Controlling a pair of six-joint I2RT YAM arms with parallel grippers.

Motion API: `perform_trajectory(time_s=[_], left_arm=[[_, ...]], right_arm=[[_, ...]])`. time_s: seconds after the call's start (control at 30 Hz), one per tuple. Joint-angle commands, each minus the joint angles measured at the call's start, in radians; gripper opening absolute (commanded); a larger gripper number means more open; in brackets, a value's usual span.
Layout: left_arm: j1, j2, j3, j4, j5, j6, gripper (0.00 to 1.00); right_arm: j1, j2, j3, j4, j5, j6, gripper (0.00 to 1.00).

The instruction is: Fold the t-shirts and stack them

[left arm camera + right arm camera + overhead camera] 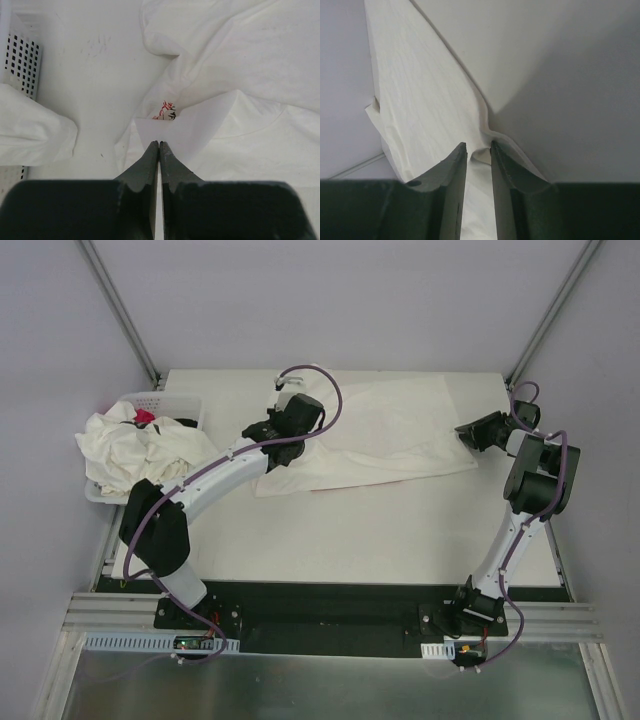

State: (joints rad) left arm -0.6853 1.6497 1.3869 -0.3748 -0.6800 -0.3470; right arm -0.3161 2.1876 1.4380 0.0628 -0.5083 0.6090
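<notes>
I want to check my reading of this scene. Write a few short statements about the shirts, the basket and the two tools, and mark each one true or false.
1. The left tool is shut. True.
2. The white perforated basket stands at the right edge of the table. False: it stands at the left edge.
3. Fabric of the spread t-shirt passes between the fingers of the right tool. True.
4. The basket is empty. False: crumpled t-shirts are heaped in it and hang over its rim.
</notes>
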Motion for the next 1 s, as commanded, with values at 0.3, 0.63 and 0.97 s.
perform_trajectory(time_s=[0.3, 0.63, 0.97], left_arm=[[0.01, 0.019, 0.02, 0.02, 0.02, 0.003, 0.0], [0.01, 0.053, 0.026, 0.019, 0.054, -0.02, 0.0], [0.01, 0.056, 0.018, 0.022, 0.056, -0.032, 0.0]], right_arm=[[0.005, -0.023, -0.011, 0.008, 0.007, 0.006, 0.15], [-0.005, -0.077, -0.074, 0.009, 0.002, 0.002, 0.1], [-0.044, -0.146, -0.077, -0.031, 0.002, -0.011, 0.08]])
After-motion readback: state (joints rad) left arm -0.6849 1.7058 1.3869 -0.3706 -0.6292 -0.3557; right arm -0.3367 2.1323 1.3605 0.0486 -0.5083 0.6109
